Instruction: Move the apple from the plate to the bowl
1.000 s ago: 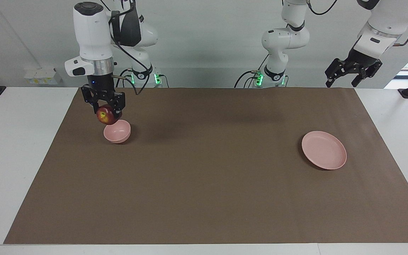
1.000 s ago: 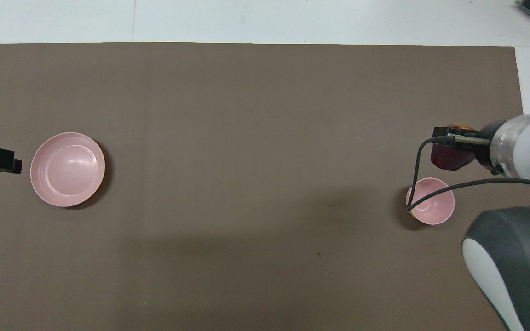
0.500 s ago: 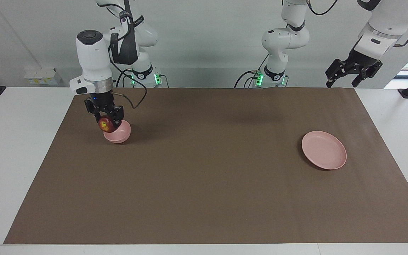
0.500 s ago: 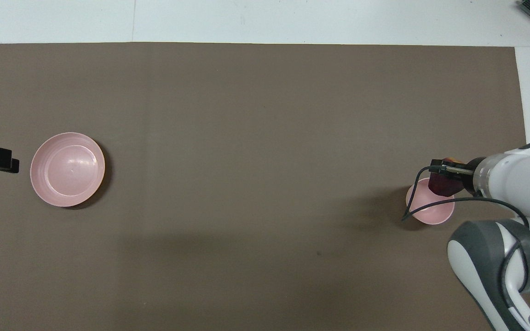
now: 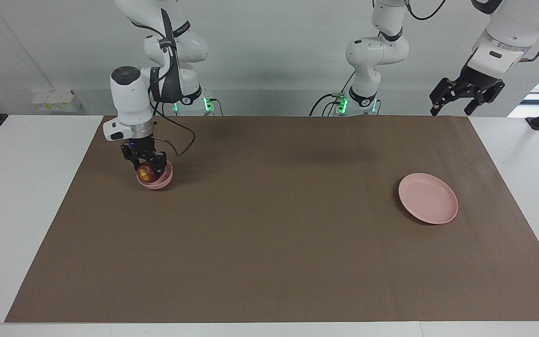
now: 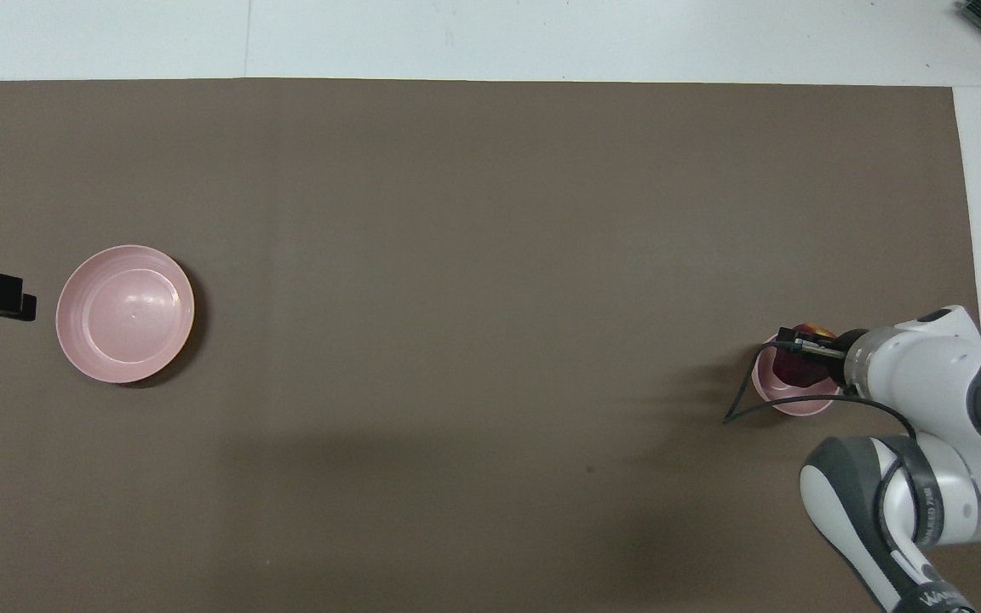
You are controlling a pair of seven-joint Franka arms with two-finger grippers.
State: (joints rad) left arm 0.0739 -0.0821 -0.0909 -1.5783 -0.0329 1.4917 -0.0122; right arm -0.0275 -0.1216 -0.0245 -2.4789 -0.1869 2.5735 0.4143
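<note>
Right fingers vertical, clamped around apple inside bowl.

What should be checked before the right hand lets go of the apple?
1. Apple held in right hand: ok.
2. Apple inside the rim of the bowl: ok.
3. Apple resting on the bowl's bottom: cannot tell.
4. Bowl upright on the brown mat: ok.
5. Plate bare, apple gone from it: ok.
6. Left hand raised, waiting at its own end of the table, away from the bowl: ok.
</note>
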